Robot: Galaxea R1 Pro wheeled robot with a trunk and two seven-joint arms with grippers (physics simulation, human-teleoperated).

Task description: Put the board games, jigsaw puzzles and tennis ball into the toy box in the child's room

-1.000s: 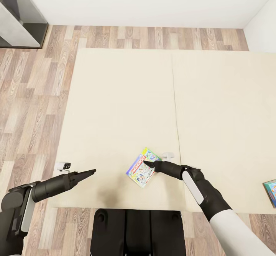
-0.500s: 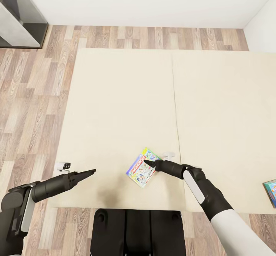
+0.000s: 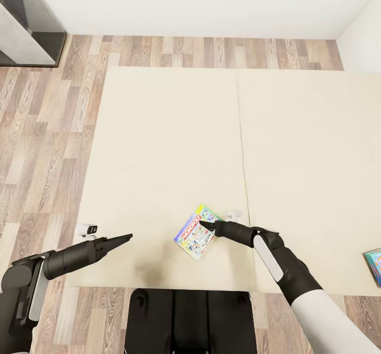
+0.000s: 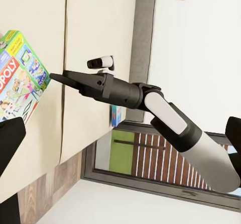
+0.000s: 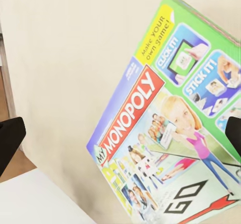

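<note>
Your green-edged board game [image 3: 196, 236] lies flat on the bed [image 3: 169, 147], on the left mattress section close to the seam and near the edge closest to you. It sits turned at an angle to the mattress edges. In the right wrist view the lid [image 5: 170, 133] reads clearly — a red banner with white lettering, a green border and cartoon figures. The box rests on plain beige fabric.

Your right tool [image 3: 205, 226] reaches in from the right, and its tip overlaps the right-hand corner of the box in the head view. Whether it touches the lid you cannot tell from here. The left wrist view catches that arm from the side, with the right tool [image 4: 56, 77] ending just beside the box [image 4: 19, 76]. Its fingers stand apart there. In the right wrist view the dark fingertips [image 5: 10, 138] show at the two side edges of the picture with the box between them, so this tool is open.

Your left tool [image 3: 126, 237] hangs over the near left part of the mattress, well apart from the game, its fingers wide apart with nothing in it.

A second game — a small blue box [image 3: 373, 265] — lies at the far right of the bed, cut by the picture edge. Wood-plank floor [image 3: 42, 132] surrounds the bed, and a dark grey cabinet [image 3: 26, 26] stands in the far left corner.
</note>
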